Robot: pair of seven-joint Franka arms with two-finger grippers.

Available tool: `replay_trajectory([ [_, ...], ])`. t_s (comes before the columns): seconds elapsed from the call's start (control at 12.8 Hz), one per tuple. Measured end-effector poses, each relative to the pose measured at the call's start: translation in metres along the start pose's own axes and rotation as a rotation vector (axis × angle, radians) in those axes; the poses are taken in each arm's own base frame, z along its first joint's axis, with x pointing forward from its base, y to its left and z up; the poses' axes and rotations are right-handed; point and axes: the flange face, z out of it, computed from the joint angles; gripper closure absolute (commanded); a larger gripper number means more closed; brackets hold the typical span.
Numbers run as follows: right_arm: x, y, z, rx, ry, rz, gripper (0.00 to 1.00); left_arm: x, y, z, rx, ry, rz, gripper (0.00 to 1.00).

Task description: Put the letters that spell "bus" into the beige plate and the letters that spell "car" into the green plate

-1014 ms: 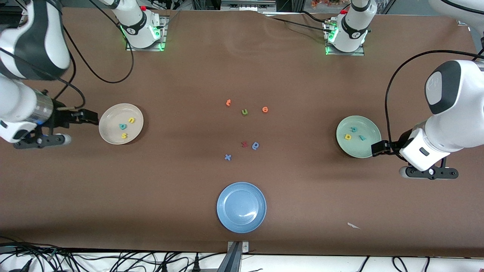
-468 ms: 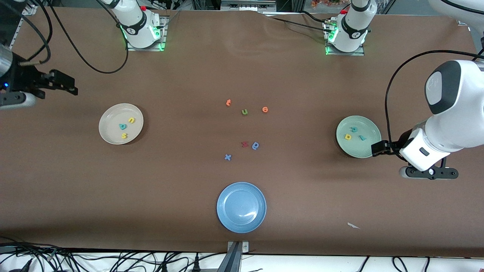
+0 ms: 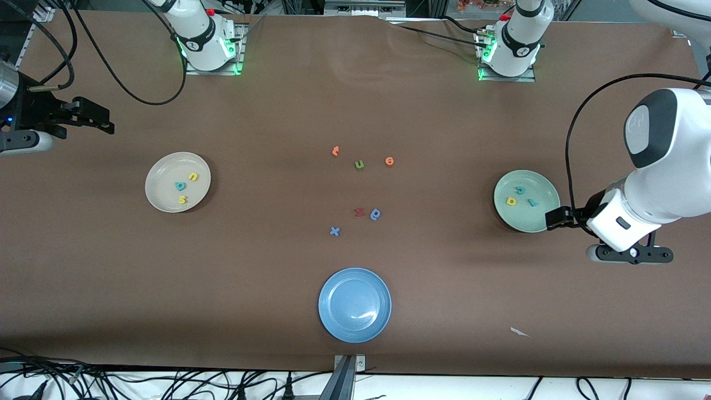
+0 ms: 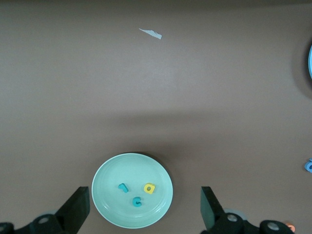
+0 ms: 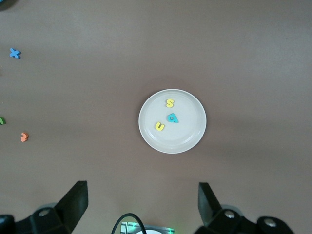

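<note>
The beige plate (image 3: 163, 191) (image 5: 187, 132) lies toward the right arm's end of the table and holds a teal "b" (image 3: 180, 186) (image 5: 172, 118), a yellow "u" (image 3: 193, 176) (image 5: 159, 126) and a yellow "s" (image 3: 182, 199) (image 5: 169, 103). The green plate (image 3: 526, 220) (image 4: 122, 170) lies toward the left arm's end and holds a teal "c" (image 3: 520, 190) (image 4: 137, 201), a yellow "a" (image 3: 511, 201) (image 4: 149, 188) and a teal "r" (image 3: 532, 203) (image 4: 123, 186). My left gripper (image 3: 555, 218) (image 4: 144, 207) hangs open and empty over the green plate's edge. My right gripper (image 3: 95, 119) (image 5: 142, 197) is open and empty, raised over bare table apart from the beige plate.
Loose letters lie mid-table: an orange one (image 3: 335, 150), a green "u" (image 3: 359, 164), an orange "e" (image 3: 389, 161), a red one (image 3: 359, 211), a blue one (image 3: 376, 214) and a blue "x" (image 3: 334, 231). A blue plate (image 3: 355, 305) sits nearest the front camera. A paper scrap (image 3: 519, 331) lies nearby.
My right arm has drawn away from beside the beige plate, up and toward the base side of the table. The left arm and all letters have stayed put.
</note>
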Motion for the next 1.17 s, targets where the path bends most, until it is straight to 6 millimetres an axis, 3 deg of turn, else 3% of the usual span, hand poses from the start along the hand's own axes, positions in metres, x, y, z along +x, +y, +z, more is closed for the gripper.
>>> replay_trajectory([
  [1.17, -0.0006, 0.0037, -0.0004, -0.02, -0.001, 0.004, 0.0, 0.0, 0.0001, 0.0, 0.0, 0.0, 0.0, 0.0],
])
